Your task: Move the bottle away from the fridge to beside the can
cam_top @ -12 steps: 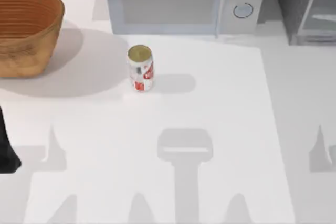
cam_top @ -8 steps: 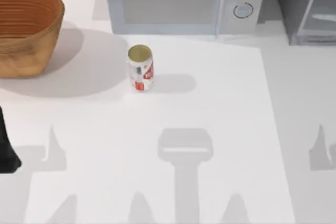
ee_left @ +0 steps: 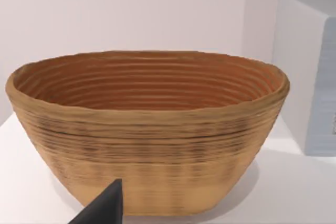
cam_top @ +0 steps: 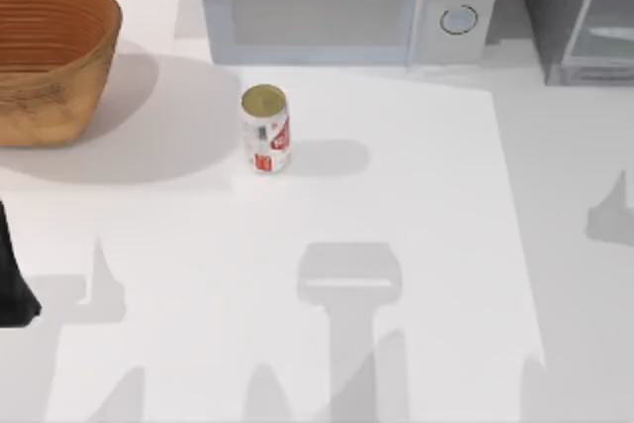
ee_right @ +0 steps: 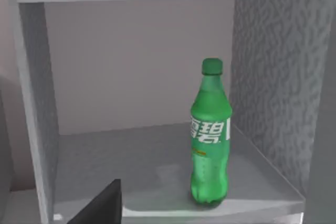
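Step in hand, by my judgement: the right arm's approach to the fridge; nothing is grasped.

The slim green translucent plastic bottle point(ee_right: 210, 140), green-capped with a white-green label, stands upright on the lower shelf of the large dark grey fridge point(ee_right: 273, 66), ahead of the right gripper point(ee_right: 102, 208) and near the textured side wall. One dark finger tip of that gripper is seen low in the right wrist view; I cannot tell whether it is open or closed.

The short red-and-white can point(cam_top: 264, 129) with a dull gold top stands on the white desk point(cam_top: 416, 205), in front of the light grey microwave point(cam_top: 337, 2).

The left gripper point(ee_left: 105, 208) idles facing the woven brown basket point(ee_left: 147, 129); its state likewise cannot be told.

Next move calls for advancing into the compartment, centring on the bottle's body, clear of the frame.
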